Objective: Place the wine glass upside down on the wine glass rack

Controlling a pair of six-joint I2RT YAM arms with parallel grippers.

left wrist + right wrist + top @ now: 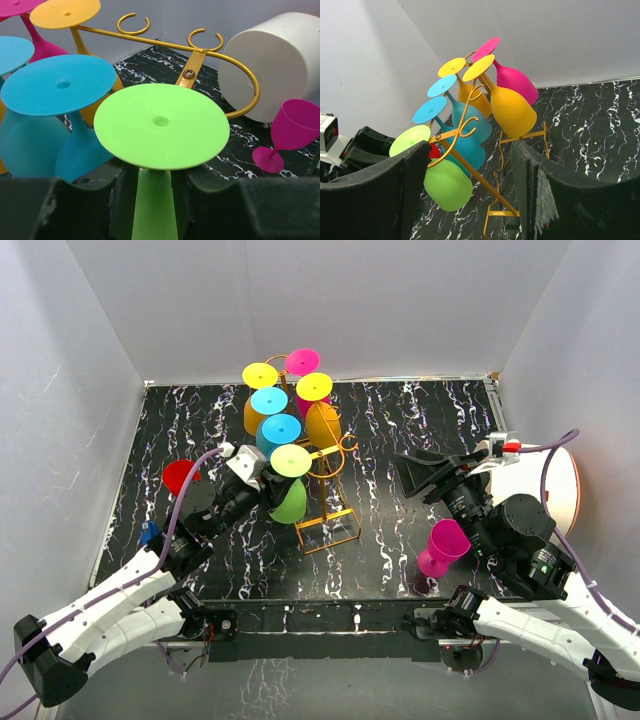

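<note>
Left hand [270, 483], close about green glass [160, 125] stem

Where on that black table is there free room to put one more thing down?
The far right stretch of the table, between the rack and the right wall, is bare; so is the far left corner. Crowded: around the rack, where the left gripper is at the green glass.

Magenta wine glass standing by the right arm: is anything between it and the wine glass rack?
Nothing visible: bare table separates the magenta wine glass from the wine glass rack. The open right gripper hangs beside that path; the left gripper is at the green glass on the rack's other side.
</note>
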